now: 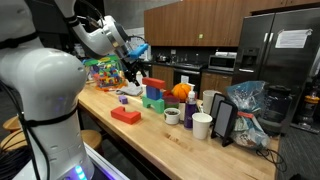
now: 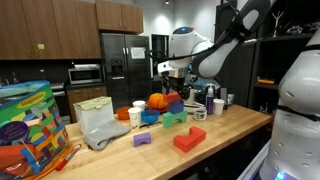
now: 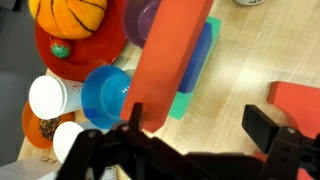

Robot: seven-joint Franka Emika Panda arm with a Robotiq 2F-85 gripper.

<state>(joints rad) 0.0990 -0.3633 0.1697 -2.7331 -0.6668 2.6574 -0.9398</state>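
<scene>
Kitchen with dark wood cabinets and a steel fridge, and a long pale wooden countertop crowded with toys and cups. In an exterior view we see the gripper hanging close above and just beside the long red rectangular block. That block lies on top of a blue block and a green block. A flat red brick lies nearer the camera, with an orange toy pumpkin and a white paper cup further along. In an exterior view from the opposite end, the gripper is right over the same stack, with a small purple block well apart. We can't tell contact from here. In the wrist view the jaws are spread wide with nothing clamped. The long red rectangular block runs diagonally down toward one finger, and we can't tell whether its lower end touches. The blue block peeks out beside it, the green one below, and a blue plastic bowl is near. Our read on progress: the approach looks about done. There is no grip and no lift yet, and the red block is on its stack.
</scene>
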